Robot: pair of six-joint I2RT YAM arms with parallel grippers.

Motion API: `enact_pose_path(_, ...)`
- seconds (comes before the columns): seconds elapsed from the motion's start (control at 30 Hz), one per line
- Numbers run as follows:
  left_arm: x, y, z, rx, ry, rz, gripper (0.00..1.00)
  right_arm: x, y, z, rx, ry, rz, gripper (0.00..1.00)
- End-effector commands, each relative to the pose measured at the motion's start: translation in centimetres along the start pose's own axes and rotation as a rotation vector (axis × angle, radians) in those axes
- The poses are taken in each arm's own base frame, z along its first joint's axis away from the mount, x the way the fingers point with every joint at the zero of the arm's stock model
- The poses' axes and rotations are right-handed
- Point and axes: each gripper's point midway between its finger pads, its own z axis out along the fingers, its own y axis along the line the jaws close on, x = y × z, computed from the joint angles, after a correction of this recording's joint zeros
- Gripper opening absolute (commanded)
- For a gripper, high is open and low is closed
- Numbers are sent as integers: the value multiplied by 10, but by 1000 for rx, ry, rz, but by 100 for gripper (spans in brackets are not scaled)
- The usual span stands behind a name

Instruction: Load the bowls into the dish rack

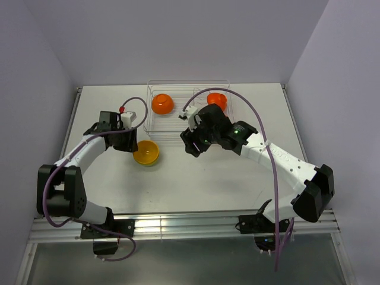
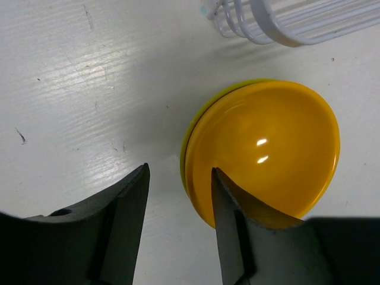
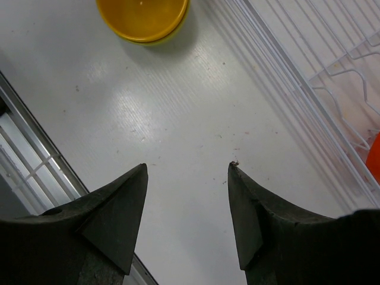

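A yellow bowl [image 1: 146, 152] lies on the table in front of the clear dish rack [image 1: 189, 122]; a yellow-green rim shows under it. The left wrist view shows its glossy hollow inside [image 2: 267, 142]. My left gripper [image 2: 178, 181] is open; its right finger overlaps the bowl's near edge and its left finger is over bare table. It sits at the bowl's left in the top view [image 1: 132, 144]. An orange bowl [image 1: 162, 104] and a red-orange bowl [image 1: 217, 99] sit in the rack. My right gripper [image 1: 191, 142] is open and empty above the table [image 3: 187, 169].
The rack's ribbed corner [image 2: 267, 24] lies just beyond the yellow bowl. In the right wrist view the yellow bowl [image 3: 142, 18] is at the top, the rack's edge [image 3: 320, 107] at the right, and the table's metal front rail [image 3: 35, 160] at the left.
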Motion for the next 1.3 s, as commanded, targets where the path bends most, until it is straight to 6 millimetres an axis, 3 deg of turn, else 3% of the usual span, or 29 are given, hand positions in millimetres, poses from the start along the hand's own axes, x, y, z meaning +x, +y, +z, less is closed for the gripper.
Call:
enact_pose_path(0.0,-29,-1,-2,-13,-77,14,50,-2,-1,-7,-7,-16,7,64)
enact_pose_path(0.3,-31,-6,-1,-5,-68,35,35,-4,-6,-7,-2,-16,20,63)
enact_pose_path(0.73,-25,-10,5,-6,-37,48,32,-7,-9,-9,9,-23,15,63)
enact_pose_path(0.87,-24,-10,6,-9,-41,47,19,-6,-10,-9,9,-22,19,63)
enact_pose_path(0.97,-28,-10,3,-13,-48,44,2,-5,-10,-8,10,-19,19,63)
enact_pose_path(1.1,-33,-13,-2,-5,-57,43,0,-7,-11,-9,13,-25,21,63)
enact_pose_path(1.27,-55,-33,-27,71,-107,50,0,-13,-12,-14,7,-42,41,68)
